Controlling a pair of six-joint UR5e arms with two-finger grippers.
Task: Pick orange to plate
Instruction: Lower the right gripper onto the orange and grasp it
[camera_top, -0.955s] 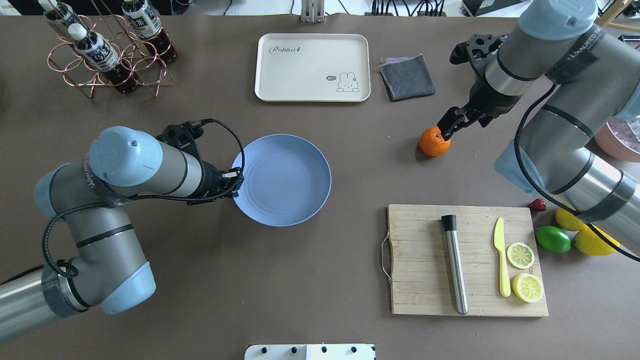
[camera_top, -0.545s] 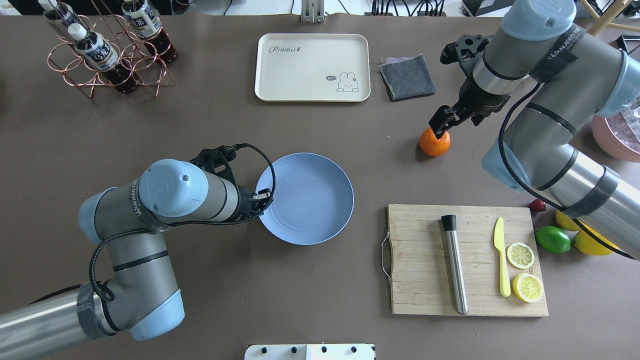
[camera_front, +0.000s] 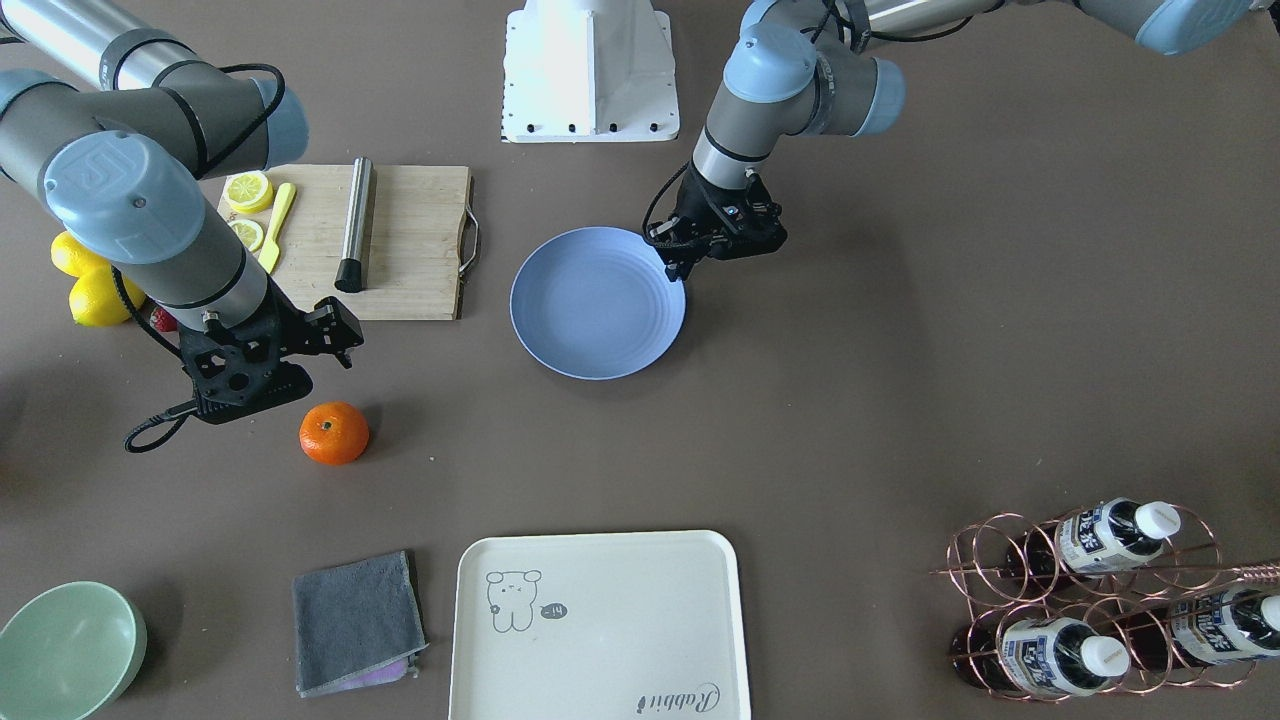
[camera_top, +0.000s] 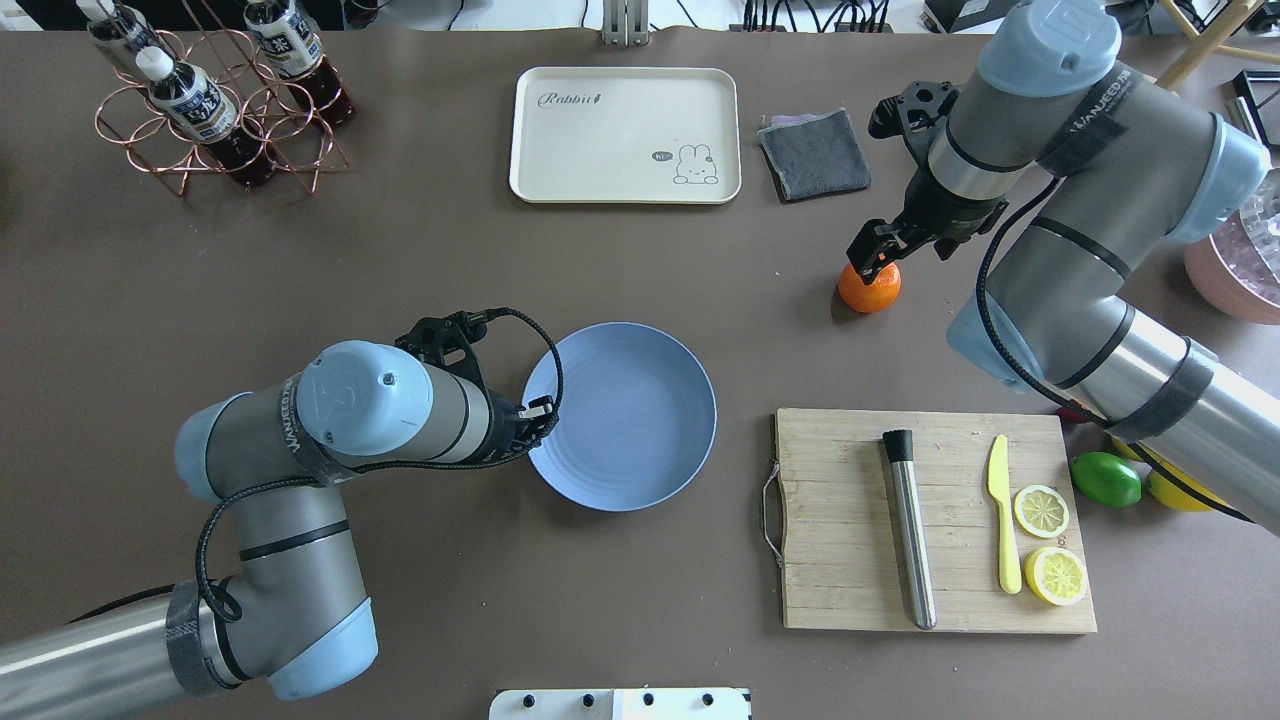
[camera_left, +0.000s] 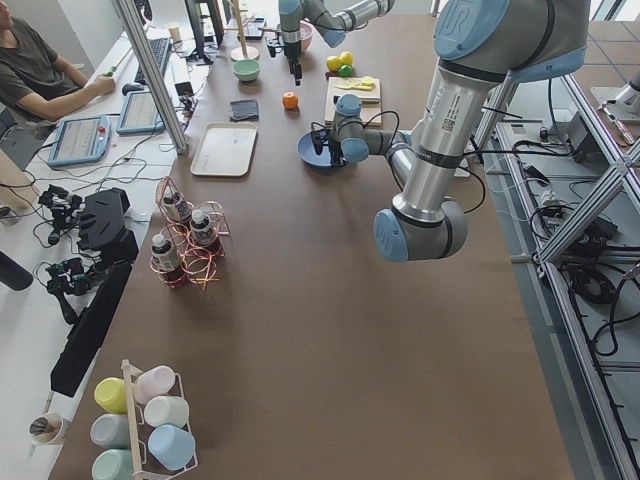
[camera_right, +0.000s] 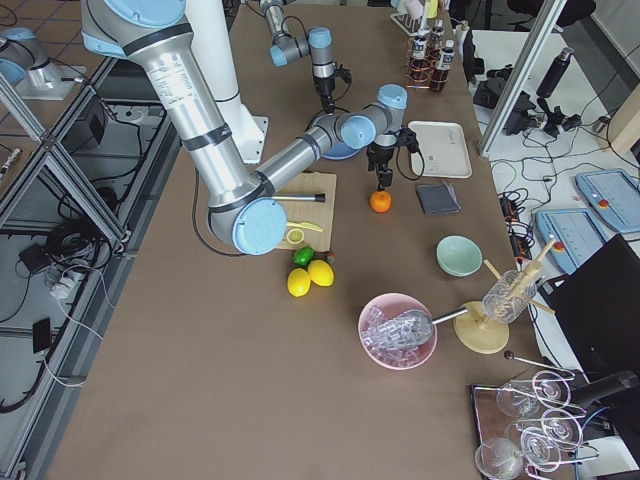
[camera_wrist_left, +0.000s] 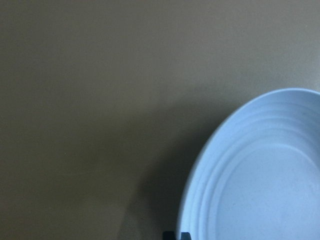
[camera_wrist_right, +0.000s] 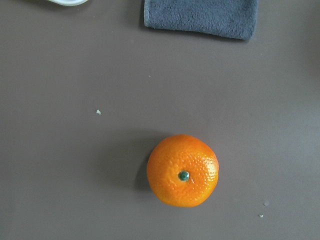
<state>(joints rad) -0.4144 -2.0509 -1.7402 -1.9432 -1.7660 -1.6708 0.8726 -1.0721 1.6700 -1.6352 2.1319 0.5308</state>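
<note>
The orange (camera_top: 869, 288) rests on the brown table right of centre; it also shows in the front view as the orange (camera_front: 334, 433) and from above, stem up, as the orange (camera_wrist_right: 183, 170). My right gripper (camera_top: 870, 252) hovers over its far side, apart from it, and looks open; no fingertips show in the right wrist view. The pale-blue plate (camera_top: 640, 420) lies mid-table with nothing on it. My left gripper (camera_top: 536, 411) is starting to open at the plate's left rim, and its dark fingertips (camera_wrist_left: 171, 234) are letting go of the plate's (camera_wrist_left: 260, 175) edge.
A cutting board (camera_top: 840, 520) with a steel rod, a yellow knife and lemon halves lies near right. A lime (camera_top: 1105, 479) and lemons sit beside it. A cream tray (camera_top: 625, 135), a grey cloth (camera_top: 814, 153) and a bottle rack (camera_top: 215, 100) line the far side.
My left gripper moved right and toward the robot, dragging the plate along. My right gripper drifted slightly left over the orange, which stayed put.
</note>
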